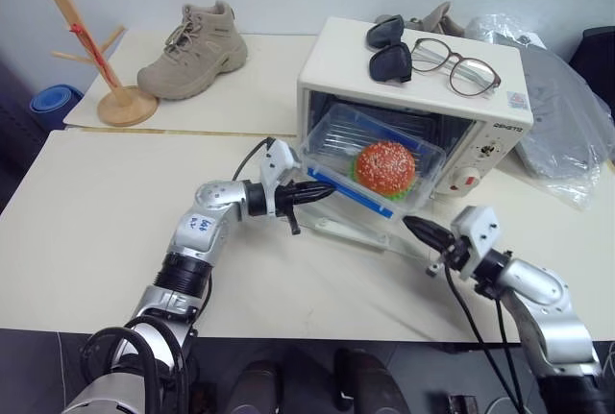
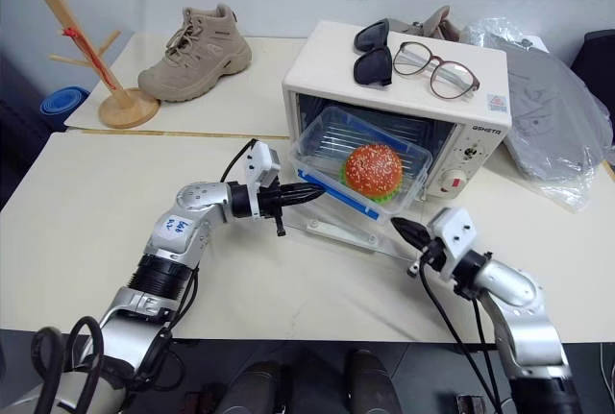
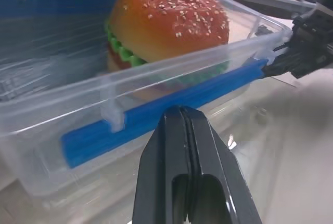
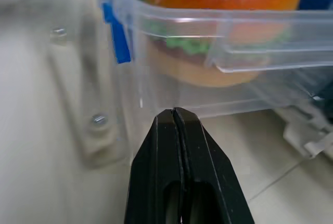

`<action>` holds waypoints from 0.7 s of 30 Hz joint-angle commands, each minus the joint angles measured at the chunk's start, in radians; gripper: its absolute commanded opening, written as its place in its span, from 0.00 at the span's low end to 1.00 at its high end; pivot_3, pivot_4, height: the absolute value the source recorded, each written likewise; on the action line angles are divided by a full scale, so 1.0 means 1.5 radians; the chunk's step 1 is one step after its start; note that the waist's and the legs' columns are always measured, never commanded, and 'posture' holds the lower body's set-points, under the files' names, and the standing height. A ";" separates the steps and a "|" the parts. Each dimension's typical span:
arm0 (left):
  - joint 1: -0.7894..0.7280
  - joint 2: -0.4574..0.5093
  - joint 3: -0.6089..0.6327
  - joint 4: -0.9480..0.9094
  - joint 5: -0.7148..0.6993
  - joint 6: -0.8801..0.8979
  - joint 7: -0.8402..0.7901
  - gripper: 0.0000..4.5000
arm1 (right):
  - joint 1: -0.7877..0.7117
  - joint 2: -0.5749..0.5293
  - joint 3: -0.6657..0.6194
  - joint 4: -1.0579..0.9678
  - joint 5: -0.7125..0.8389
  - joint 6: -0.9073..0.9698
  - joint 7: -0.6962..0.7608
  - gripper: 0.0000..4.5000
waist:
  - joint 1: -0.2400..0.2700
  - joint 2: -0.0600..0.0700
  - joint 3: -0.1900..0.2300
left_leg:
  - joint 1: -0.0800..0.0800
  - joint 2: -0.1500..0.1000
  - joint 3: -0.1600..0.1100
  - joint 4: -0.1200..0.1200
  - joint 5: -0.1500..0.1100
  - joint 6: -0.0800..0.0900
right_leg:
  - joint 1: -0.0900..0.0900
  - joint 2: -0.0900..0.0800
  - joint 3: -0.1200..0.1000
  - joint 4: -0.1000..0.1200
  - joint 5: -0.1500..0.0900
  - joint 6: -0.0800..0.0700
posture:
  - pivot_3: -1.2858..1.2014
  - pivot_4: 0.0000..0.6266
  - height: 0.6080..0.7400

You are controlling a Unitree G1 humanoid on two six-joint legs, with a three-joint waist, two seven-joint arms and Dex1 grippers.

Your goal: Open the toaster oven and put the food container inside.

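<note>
The cream-white toaster oven (image 1: 336,59) stands open, its glass door (image 1: 357,231) folded down flat on the table. The clear food container (image 1: 332,140) lies tilted in the opening, partly inside. An orange-red toy hamburger (image 1: 385,167) shows through it. My left gripper (image 1: 325,189) is shut and empty, with its tip at the container's blue clip (image 3: 104,138) on the near side. My right gripper (image 1: 415,229) is also shut and empty. It points at the container's near right corner (image 4: 260,26) and stops just short of it.
Dark sunglasses (image 1: 389,49) and clear glasses (image 1: 456,66) lie on the oven's top. A tan boot (image 1: 192,49) and a wooden tree stand (image 1: 96,59) sit at the back left. A crumpled plastic bag (image 1: 557,116) lies to the right of the oven.
</note>
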 commanded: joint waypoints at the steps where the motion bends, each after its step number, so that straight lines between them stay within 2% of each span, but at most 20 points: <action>1: -0.022 -0.023 0.020 0.007 0.009 -0.024 0.039 0.00 | -0.056 0.015 0.006 0.036 -0.040 -0.024 -0.044 0.01 | 0.000 0.000 0.000 | 0.000 0.000 0.000 0.000 0.000 0.000 | 0.000 0.000 0.000 0.000 0.000 0.000 | 0.52 0.24 1.00; 6: -0.029 -0.056 0.034 0.031 0.015 -0.037 0.082 0.00 | -0.135 0.060 0.007 0.068 -0.060 0.005 -0.116 0.01 | -0.011 0.000 0.000 | 0.000 0.000 0.001 0.000 0.001 -0.001 | -0.001 0.000 0.000 0.001 0.000 0.000 | 0.52 0.24 1.00; 13: -0.086 -0.102 0.074 0.148 0.024 -0.102 0.149 0.00 | -0.199 0.099 0.020 0.121 -0.101 0.001 -0.173 0.01 | -0.021 0.000 0.000 | 0.000 0.001 0.005 -0.002 0.001 -0.002 | -0.004 0.001 0.000 0.004 0.000 0.000 | 0.52 0.24 1.00; 16: -0.110 -0.116 0.094 0.197 0.023 -0.128 0.167 0.00 | -0.191 0.094 0.021 0.091 -0.090 0.026 -0.165 0.01 | -0.022 0.000 0.000 | -0.003 0.001 0.007 -0.002 0.001 -0.002 | -0.009 0.001 0.001 0.006 0.000 0.000 | 0.52 0.24 1.00; 21: -0.126 -0.126 0.102 0.239 0.032 -0.161 0.171 0.00 | -0.114 0.039 -0.003 -0.079 -0.016 0.167 -0.109 0.01 | -0.019 0.000 0.000 | -0.006 0.001 0.009 -0.002 0.001 -0.001 | -0.012 0.001 0.002 0.006 0.001 0.001 | 0.52 0.24 1.00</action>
